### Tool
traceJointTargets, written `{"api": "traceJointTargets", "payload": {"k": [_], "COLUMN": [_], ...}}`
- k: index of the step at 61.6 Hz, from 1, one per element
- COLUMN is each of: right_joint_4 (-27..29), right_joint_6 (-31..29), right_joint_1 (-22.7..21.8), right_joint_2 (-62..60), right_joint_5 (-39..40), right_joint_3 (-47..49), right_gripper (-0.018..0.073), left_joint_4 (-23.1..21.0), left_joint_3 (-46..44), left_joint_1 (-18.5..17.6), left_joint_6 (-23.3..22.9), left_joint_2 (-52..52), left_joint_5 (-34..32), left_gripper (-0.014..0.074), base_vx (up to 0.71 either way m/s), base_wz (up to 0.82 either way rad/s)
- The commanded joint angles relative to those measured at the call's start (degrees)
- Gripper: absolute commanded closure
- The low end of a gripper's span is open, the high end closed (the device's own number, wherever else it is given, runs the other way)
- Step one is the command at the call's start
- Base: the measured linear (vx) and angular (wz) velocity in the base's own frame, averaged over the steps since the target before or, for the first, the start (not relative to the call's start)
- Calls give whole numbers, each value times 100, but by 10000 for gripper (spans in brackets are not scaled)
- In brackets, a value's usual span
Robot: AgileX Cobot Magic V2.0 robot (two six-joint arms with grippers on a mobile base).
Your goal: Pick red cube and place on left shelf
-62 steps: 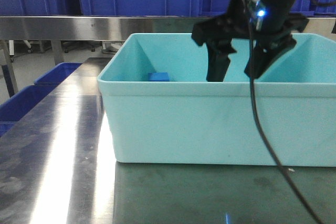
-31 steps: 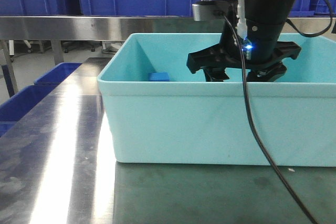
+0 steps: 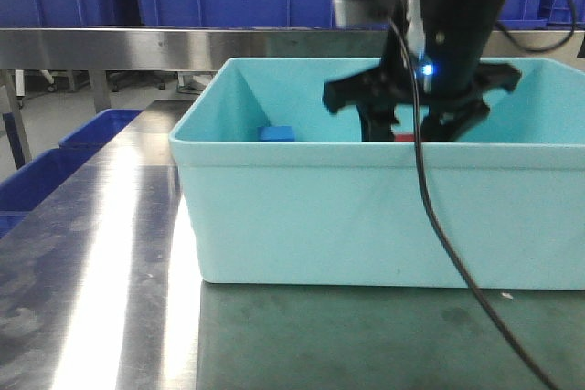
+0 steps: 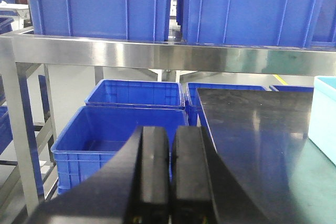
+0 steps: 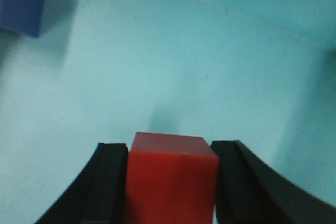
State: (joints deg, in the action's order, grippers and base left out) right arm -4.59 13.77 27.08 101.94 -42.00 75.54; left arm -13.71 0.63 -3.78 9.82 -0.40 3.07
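Right wrist view: right pincer (image 5: 170, 182) clamps the red cube (image 5: 171, 169), which may drop into the teal bin (image 5: 210, 51) beneath if bumped.

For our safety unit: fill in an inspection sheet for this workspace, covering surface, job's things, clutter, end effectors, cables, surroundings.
Surface: steel table carries the teal bin.
Job's things: red cube inside the bin, gripped, not yet shelved.
Clutter: blue cube at the bin's far left.
End effectors: right end effector shut on red cube; left end effector shut, empty.
Cables: black cable hangs across the bin's front.
Surroundings: blue crates on and under a steel shelf.
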Motion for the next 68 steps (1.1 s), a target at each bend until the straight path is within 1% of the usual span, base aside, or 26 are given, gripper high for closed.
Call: {"api": "traceJointTargets", "payload": {"k": [1,13,22,29,42,46,54,62,68], "right_joint_4": [-166,-391,-550,-697,-717,-717,-717,-717,-717], "right_joint_6": [12,12,12,12,12,12,12,12,12], "right_joint_1": [-26,-26,-26,-26,-26,-26,-26,-26,-26], "right_joint_2": [-737,-1640,-2514,-3308,-5271,-5819,-6964,-7864,-8273], "right_joint_5": [152,124,223,482,1377,1738,2207,2262,2275], "right_joint_3": [292,276,8,-610,-2500,-3011,-3948,-4668,-4976], "right_gripper": [507,507,507,507,507,507,507,507,507], "left_joint_4": [-8,-8,-8,-8,-8,-8,-8,-8,-8], "left_joint_3": [136,136,136,136,136,136,136,136,136], "left_joint_1": [-23,-23,-23,-23,-23,-23,-23,-23,-23], "left_joint_6": [-1,-1,-1,-1,-1,-1,-1,-1,-1], "left_joint_2": [-73,-73,-73,-73,-73,-73,-73,-73,-73], "left_joint_5": [-484,-484,-484,-484,-484,-484,-484,-484,-484], "left_gripper": [495,495,495,495,495,495,495,495,495], "base_vx": [0,0,0,0,0,0,0,0,0], "base_wz": [0,0,0,0,0,0,0,0,0]}}
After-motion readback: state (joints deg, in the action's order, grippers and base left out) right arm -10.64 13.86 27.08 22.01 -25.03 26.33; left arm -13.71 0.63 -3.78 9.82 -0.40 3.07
